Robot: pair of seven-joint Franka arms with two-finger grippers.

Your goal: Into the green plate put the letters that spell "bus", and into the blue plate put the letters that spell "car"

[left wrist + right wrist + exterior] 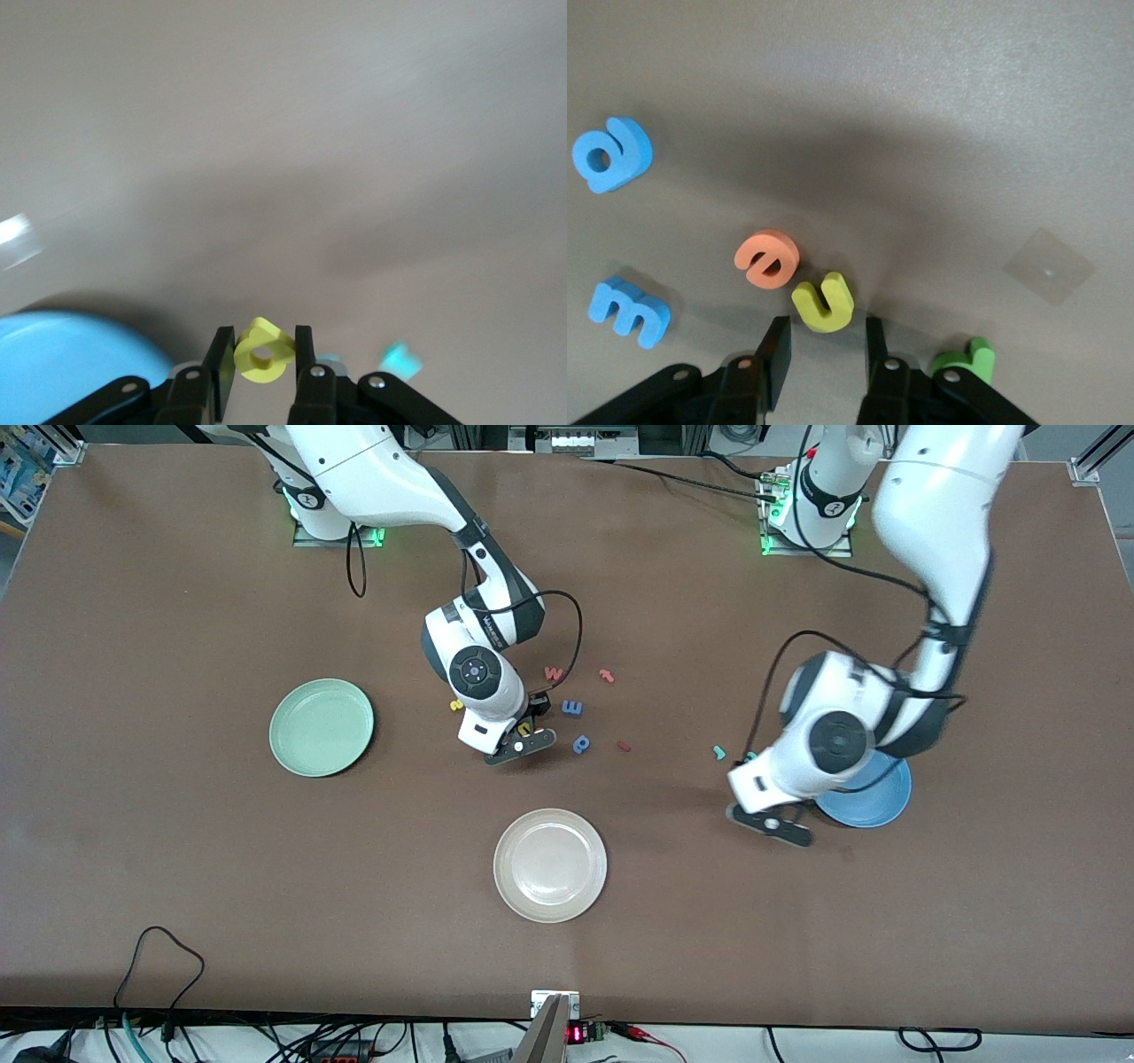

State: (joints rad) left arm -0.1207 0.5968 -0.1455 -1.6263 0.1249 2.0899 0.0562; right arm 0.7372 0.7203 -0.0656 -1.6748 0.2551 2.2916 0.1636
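My left gripper (769, 820) (264, 342) is shut on the yellow a-shaped letter (263, 353), over the table just beside the blue plate (877, 797) (62, 363). The teal r (719, 752) lies on the table by that arm. My right gripper (523, 740) (827, 328) stands open low over the letter cluster, with the yellow u (824, 301) just ahead of its fingertips and nothing between them. The green b (966, 360) lies close beside one finger. The yellow s (456, 705) lies by the right wrist. The green plate (321, 727) sits toward the right arm's end.
An orange e (768, 258), a blue m (629, 310) and a blue p-shaped letter (613, 155) lie around the u. A red t (607, 676) and an orange w (554, 674) lie farther from the front camera. A white plate (549, 865) sits nearest that camera.
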